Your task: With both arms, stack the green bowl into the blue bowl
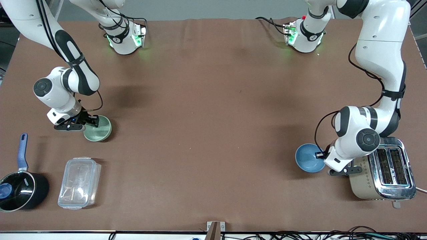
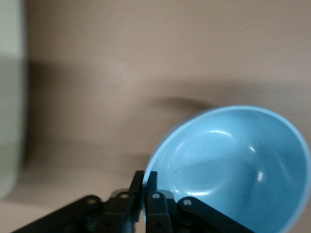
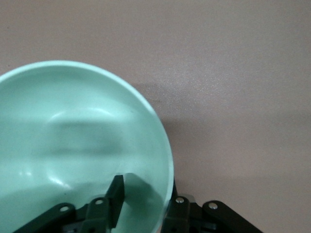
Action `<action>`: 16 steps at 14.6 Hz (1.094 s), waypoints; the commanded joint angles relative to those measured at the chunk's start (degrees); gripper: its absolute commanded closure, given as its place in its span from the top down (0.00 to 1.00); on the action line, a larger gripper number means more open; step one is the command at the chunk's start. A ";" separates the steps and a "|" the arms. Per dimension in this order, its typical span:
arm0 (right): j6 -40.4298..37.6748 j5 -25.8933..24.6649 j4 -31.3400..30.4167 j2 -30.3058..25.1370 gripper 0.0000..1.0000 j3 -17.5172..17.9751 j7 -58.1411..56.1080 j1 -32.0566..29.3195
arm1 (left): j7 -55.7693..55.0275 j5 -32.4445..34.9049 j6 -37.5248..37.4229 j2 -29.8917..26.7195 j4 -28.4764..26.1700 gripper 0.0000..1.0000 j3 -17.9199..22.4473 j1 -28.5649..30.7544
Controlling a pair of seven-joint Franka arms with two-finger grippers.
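At the left arm's end of the table, beside a chrome toaster [image 1: 387, 173], the left gripper [image 2: 144, 193] is pinched tight on the rim of the smooth sky-blue bowl [image 1: 309, 157]. Toward the right arm's end, the right gripper [image 3: 146, 204] straddles the pale mint-green bowl's [image 1: 97, 128] rim — one finger inside, one outside, narrow gap left.

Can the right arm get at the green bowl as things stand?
Probably yes: the right claw already straddles the green bowl's rim, one finger inside, one outside. Nothing stands between them; the food container lies nearer the camera.
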 commanded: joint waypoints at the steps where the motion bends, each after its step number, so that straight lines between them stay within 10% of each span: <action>1: -1.65 -0.52 -0.71 -1.95 0.00 0.43 1.12 -0.39 | -9.14 0.11 -3.28 -2.05 0.25 0.00 -7.11 -0.25; 5: -18.48 -0.17 3.66 -8.88 0.00 0.69 1.56 0.13 | -27.78 0.73 -4.00 -1.17 2.61 0.00 -17.76 -2.70; 8: -33.25 0.18 10.08 -11.70 0.00 1.92 5.77 1.45 | -37.10 0.38 -2.87 1.81 4.46 0.00 -17.60 -12.18; 16: -47.20 9.67 19.59 -13.11 0.00 21.76 30.89 2.33 | -46.80 0.55 12.07 11.30 8.42 0.05 -17.42 -24.06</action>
